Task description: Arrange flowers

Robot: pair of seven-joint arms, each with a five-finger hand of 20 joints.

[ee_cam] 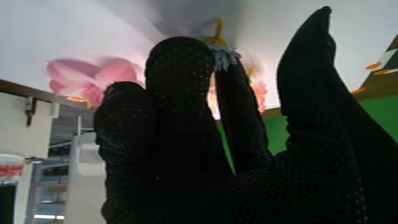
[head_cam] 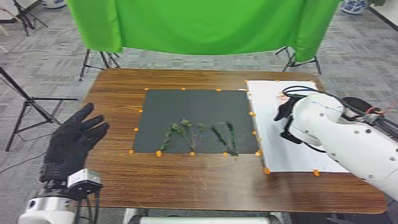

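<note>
Right hand [head_cam: 286, 109] is over the white sheet [head_cam: 289, 161] on the right part of the tabletop [head_cam: 187, 187], nearer the far right corner than the near one; its arm comes in over the right edge. Wrist view: right hand [ee_cam: 182, 75] partly closed, fingers bent, thumb standing well off from them. Blue-grey flower with a yellow piece [ee_cam: 222, 52] shows at the fingertips, between two of them; can't tell if it's touched or gripped. Pink flower [ee_cam: 71, 75] lies on the sheet, beyond the fingers and apart from them. More pink-orange petals [ee_cam: 259, 95] show behind the fingers, mostly hidden. Left hand [head_cam: 67, 147] is at the left edge of the tabletop, palm and fingers overlapping that edge in the head view; open, fingers relaxed and a bit spread, nothing held. Dark mat [head_cam: 195, 105] is mid-tabletop, left of the sheet. Three green bits on its near half: thin stem [head_cam: 167, 137] toward the mat's left edge, branching sprig [head_cam: 188, 134] in the middle, narrow looped-looking stem [head_cam: 233, 137] toward the mat's right edge, its lower end at the near edge. Orange markers [head_cam: 267, 170] run along the edges of mat and sheet. Green cloth [head_cam: 204, 30] hangs past the tabletop's far edge.
</note>
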